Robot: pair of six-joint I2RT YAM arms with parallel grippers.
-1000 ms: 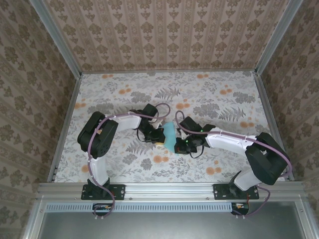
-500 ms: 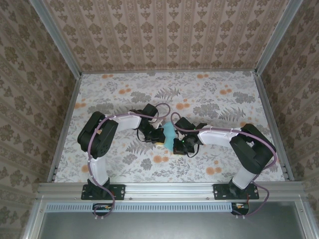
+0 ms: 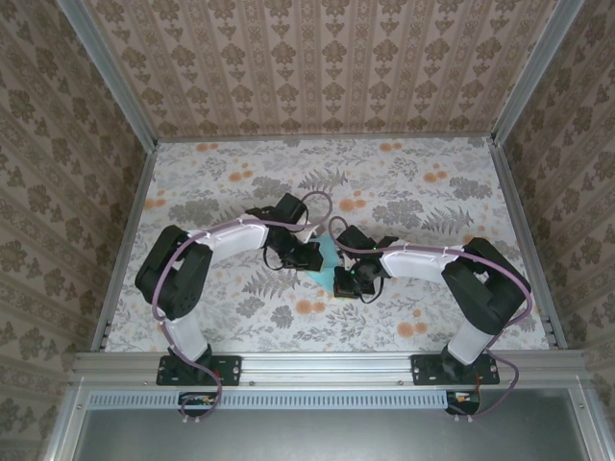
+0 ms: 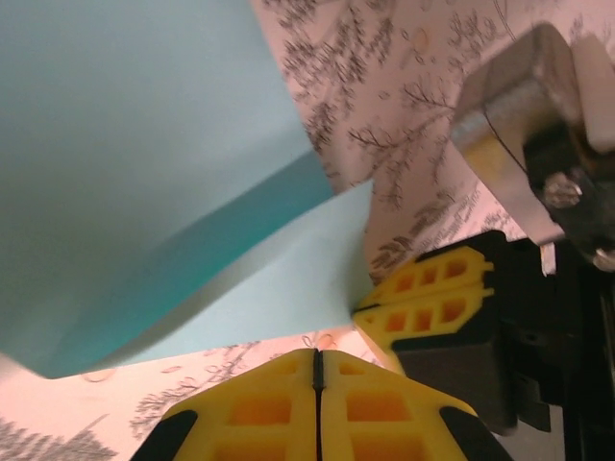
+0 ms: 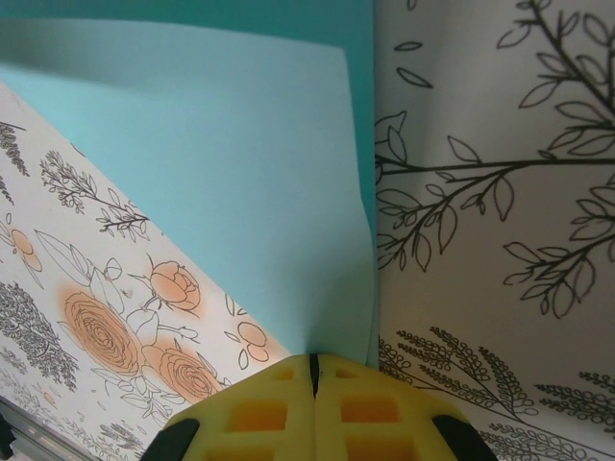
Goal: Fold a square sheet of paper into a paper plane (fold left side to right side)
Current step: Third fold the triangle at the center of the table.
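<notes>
Right wrist view — square sheet of paper (image 5: 240,173), plain cyan — doubled over.

The square sheet of paper (image 5: 240,173) looked thin, smooth and matt; the left gripper (image 4: 316,360) had matt yellow plastic pads (image 4: 259,413).

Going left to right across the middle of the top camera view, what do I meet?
Left arm → left end effector → paper → right end effector → right arm.
</notes>
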